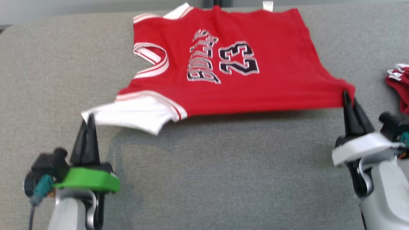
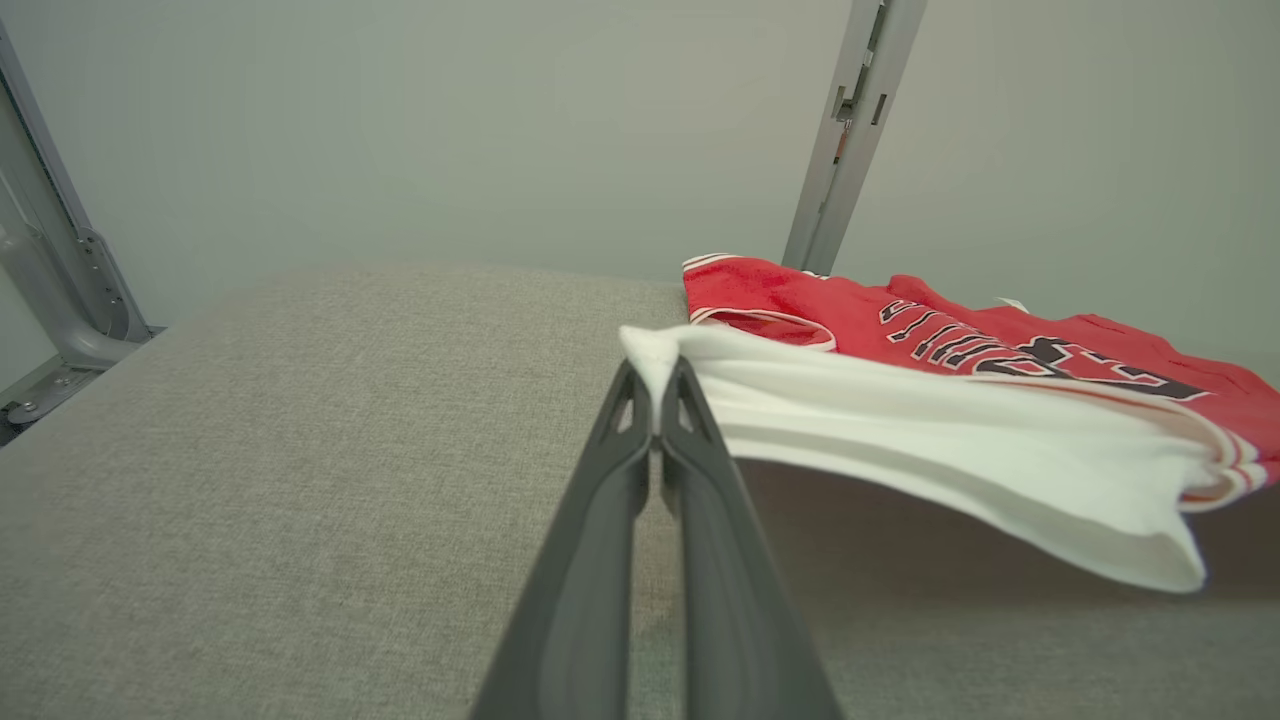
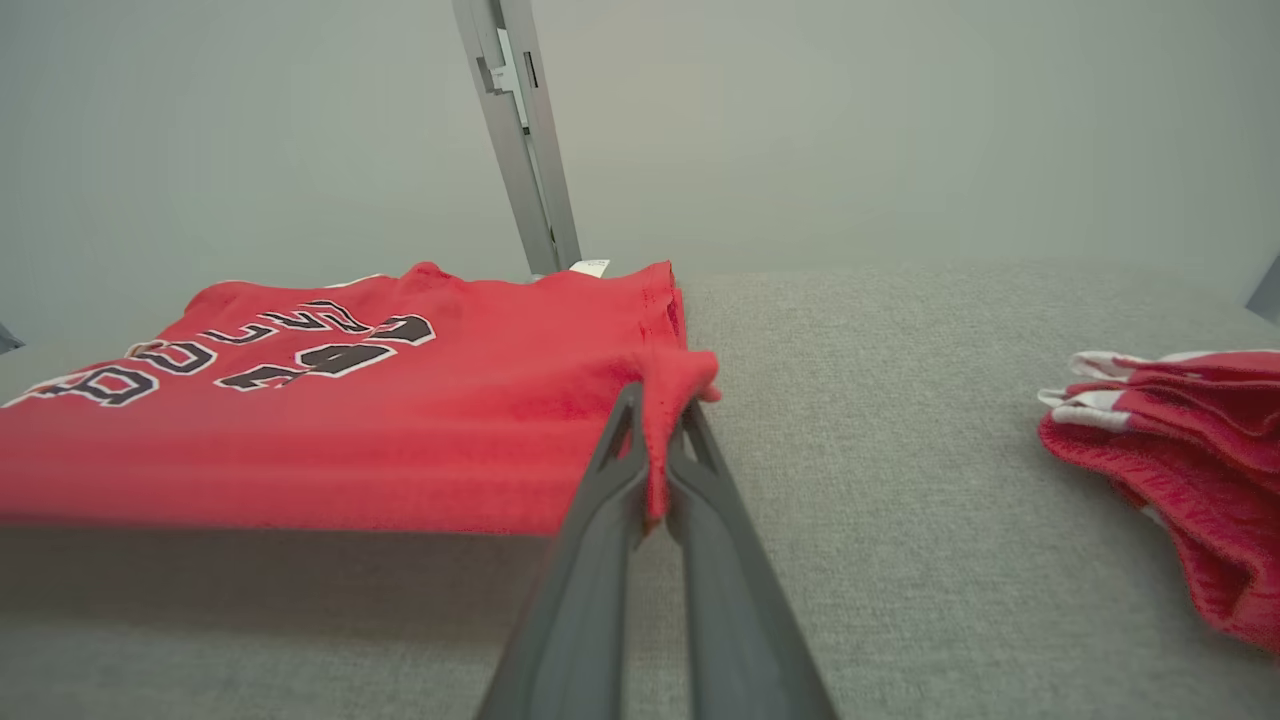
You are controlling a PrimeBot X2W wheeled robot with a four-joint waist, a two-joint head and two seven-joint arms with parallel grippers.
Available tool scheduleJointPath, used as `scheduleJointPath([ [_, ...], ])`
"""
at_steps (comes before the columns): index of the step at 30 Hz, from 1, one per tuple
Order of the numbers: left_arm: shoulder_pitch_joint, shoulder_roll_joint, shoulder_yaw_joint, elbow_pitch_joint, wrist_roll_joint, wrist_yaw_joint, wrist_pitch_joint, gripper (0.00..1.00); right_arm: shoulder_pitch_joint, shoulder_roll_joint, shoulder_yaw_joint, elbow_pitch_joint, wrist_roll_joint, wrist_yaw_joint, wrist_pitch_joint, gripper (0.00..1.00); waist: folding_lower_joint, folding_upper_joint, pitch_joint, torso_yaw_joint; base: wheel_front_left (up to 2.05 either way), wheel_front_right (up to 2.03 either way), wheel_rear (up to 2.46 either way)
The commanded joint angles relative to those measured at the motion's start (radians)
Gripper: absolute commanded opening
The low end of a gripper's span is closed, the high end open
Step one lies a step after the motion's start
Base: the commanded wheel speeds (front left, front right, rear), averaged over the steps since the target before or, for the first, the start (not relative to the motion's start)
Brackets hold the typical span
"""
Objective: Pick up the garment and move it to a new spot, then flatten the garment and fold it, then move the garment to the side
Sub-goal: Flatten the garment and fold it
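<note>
While its far part lies spread on the grey fabric surface (image 1: 48, 80), the red jersey (image 1: 243, 92) has its near edge lifted clear, with a shadow on the cloth beneath. The left tool (image 1: 90, 117) is clenched on the white corner at the jersey's shoulder end; in the left wrist view its two dark fingers (image 2: 600, 520) meet at the tips with white cloth pinched between them. The right tool (image 1: 346, 95) is clenched on the red hem corner, where a fold of cloth runs down between its fingers (image 3: 595, 540). Between the two grips the near edge hangs fairly taut. The print, black-and-white lettering and the number 23, faces up. A white tag (image 1: 267, 5) shows at the far hem. A second red garment (image 1: 399, 86) lies bunched on the surface off to the right, apart from the jersey.
</note>
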Motion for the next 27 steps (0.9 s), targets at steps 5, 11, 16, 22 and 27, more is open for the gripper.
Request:
scheduleJointPath([
  [5,0.17,-0.026,0.013,0.002,0.023,0.004,-0.001,0.0,0.146,-0.01,0.013,0.026,0.03,-0.004,-0.004,0.0,0.0,0.0,-0.134,-0.002,0.0,0.0,0.0],
  [11,0.32,-0.039,0.03,-0.029,0.048,0.004,-0.001,0.0,0.278,-0.017,0.007,0.032,0.041,-0.004,-0.004,0.0,0.0,0.0,-0.187,0.017,0.0,0.0,0.0],
  [16,0.392,-0.044,0.004,-0.043,0.073,0.004,-0.001,0.0,0.372,-0.001,0.01,0.022,0.048,-0.004,-0.004,0.0,0.0,0.0,-0.21,0.034,0.0,0.0,0.0],
  [22,0.335,-0.046,-0.027,-0.122,0.068,0.004,-0.001,0.0,0.357,0.022,0.009,-0.009,0.04,-0.004,-0.004,0.0,0.0,0.0,-0.182,0.036,0.0,0.0,0.0],
  [27,0.207,-0.046,-0.029,-0.156,0.074,0.004,-0.001,0.0,0.259,0.03,0.005,0.002,0.031,-0.004,-0.004,0.0,0.0,0.0,-0.116,0.024,0.0,0.0,0.0],
])
